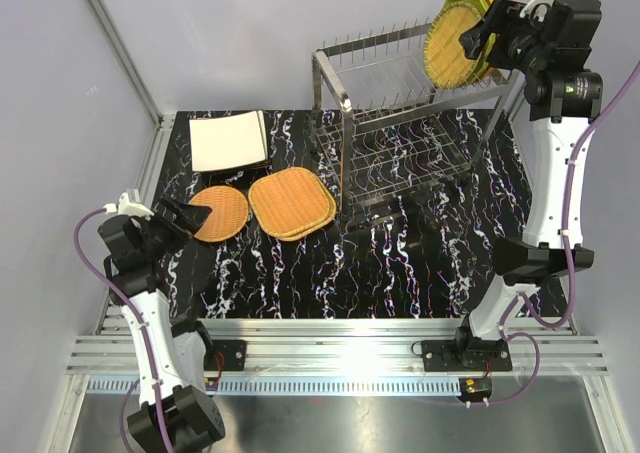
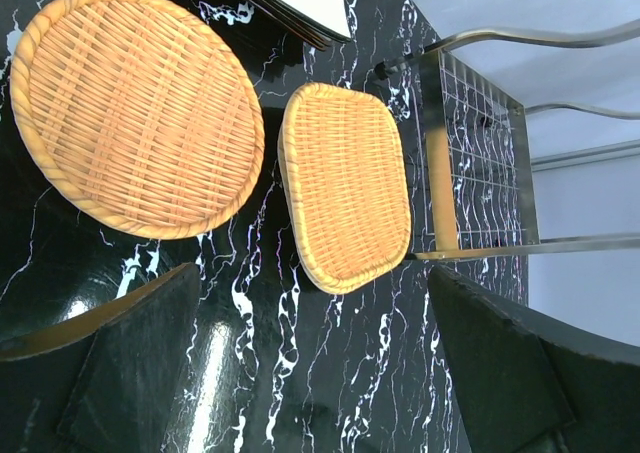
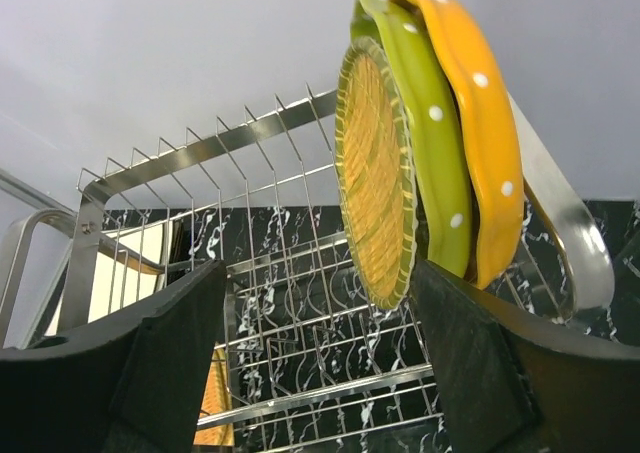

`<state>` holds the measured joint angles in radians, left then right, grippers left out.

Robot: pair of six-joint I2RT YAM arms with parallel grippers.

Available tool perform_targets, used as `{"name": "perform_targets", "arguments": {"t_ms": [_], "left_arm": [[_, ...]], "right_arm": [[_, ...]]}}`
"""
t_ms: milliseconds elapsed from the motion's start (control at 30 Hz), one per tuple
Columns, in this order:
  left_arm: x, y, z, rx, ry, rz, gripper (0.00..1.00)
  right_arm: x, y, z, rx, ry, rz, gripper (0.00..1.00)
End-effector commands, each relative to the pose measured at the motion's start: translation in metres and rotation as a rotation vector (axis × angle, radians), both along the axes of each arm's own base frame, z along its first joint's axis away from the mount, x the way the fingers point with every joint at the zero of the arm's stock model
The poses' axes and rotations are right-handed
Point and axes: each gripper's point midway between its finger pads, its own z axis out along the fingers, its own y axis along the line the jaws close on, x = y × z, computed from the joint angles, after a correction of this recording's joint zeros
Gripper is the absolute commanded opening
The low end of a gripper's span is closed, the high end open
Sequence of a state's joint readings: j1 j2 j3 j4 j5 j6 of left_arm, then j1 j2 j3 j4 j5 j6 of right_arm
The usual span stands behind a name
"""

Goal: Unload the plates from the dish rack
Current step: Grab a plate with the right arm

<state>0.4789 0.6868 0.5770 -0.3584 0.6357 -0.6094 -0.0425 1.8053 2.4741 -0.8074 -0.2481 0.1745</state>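
rack: dish rack [image 1: 346, 153] on the far right of the desk [image 1: 400, 263], two wire tiers, tubular frame
plates in rack: three, upright, packed together at the right end of the top tier
front plate: green-rimmed woven plate [image 3: 375, 173], leftmost of the three, face toward the rows of prongs
behind it: green dotted plate [image 3: 425, 123], then orange dotted plate [image 3: 470, 103], rims overlapping, tilted slightly right
right claw: right claw [image 1: 476, 41] raised at the top tier, spread wide, lower rim of the woven plate in the gap between the fingers, no grip visible
in the way, right: tubular end loop [image 3: 560, 213] just beside the orange plate; upright prongs [image 3: 250, 143] in rows to the left; two dotted plates tight against the woven one
left claw: left claw [image 1: 192, 215] low over the near-left desk, wide open, nothing held
plates on desk: round woven plate [image 1: 222, 211] just ahead of the left claw; rounded-square woven stack [image 1: 291, 202] right of it, nearly touching; cream square stack [image 1: 229, 141] farther back
in the way, left: rounded-square stack close to the rack's near-left post
desk: black, white marbling, glossy
near edge: aluminium rail [image 1: 330, 353] carrying both arm bases
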Motion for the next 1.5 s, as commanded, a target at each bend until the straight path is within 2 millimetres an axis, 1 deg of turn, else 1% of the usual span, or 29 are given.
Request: {"name": "perform_targets", "arguments": {"t_ms": [0, 133, 267, 600, 967, 1300, 1467], "left_arm": [[-0.001, -0.006, 0.025, 0.014, -0.067, -0.038, 0.99], [-0.001, -0.007, 0.025, 0.011, -0.067, -0.037, 0.99], [-0.001, -0.007, 0.025, 0.005, -0.068, -0.038, 0.99], [-0.001, -0.008, 0.026, -0.006, -0.068, -0.034, 0.99], [0.0, -0.008, 0.028, -0.012, -0.074, -0.033, 0.99], [0.0, -0.008, 0.031, -0.01, -0.08, -0.033, 0.99], [0.001, -0.007, 0.034, -0.005, -0.087, -0.032, 0.99]], "right_arm": [[-0.004, 0.003, 0.008, 0.054, -0.003, 0.005, 0.81], [0.001, 0.002, -0.005, 0.068, 0.035, -0.002, 0.79], [0.007, 0.002, -0.011, 0.079, 0.049, -0.009, 0.77], [0.02, -0.004, -0.03, 0.08, 0.089, -0.043, 0.77], [0.031, -0.009, -0.039, 0.082, 0.098, -0.075, 0.76], [0.042, -0.021, -0.053, 0.055, 0.108, -0.137, 0.75], [0.043, -0.021, -0.051, 0.029, 0.075, -0.161, 0.74]]}}
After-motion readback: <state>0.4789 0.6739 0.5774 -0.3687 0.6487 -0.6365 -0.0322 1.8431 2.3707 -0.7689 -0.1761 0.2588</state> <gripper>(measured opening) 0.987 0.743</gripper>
